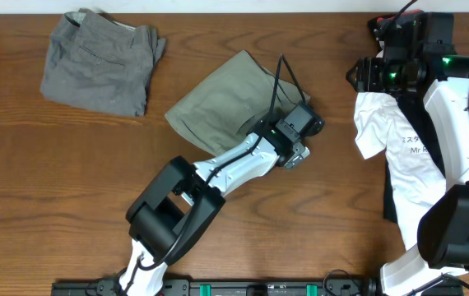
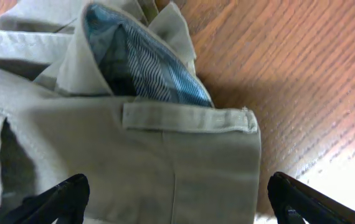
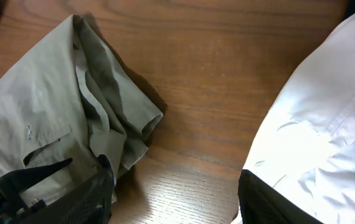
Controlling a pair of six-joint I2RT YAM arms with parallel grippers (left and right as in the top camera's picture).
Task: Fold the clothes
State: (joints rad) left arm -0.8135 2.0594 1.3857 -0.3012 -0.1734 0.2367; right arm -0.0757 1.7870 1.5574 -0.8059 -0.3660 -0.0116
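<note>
Found the khaki shorts (image 1: 234,99) bunched in a loose heap in the middle of the table (image 1: 300,247), just to the right of the grey shorts (image 1: 99,62) and near the white T-shirt (image 1: 407,164). Looked like light, floppy cotton, bound to sag and maybe slide on the wood. Would've grabbed the waistband (image 2: 190,118) by the striped lining (image 2: 146,68), probably the thickest bit. Saw the left gripper (image 2: 177,196) spread wide right over that band, pinching nothing. Same for the right gripper (image 3: 162,193): spread, empty. Spotted no bins or baskets anywhere.
</note>
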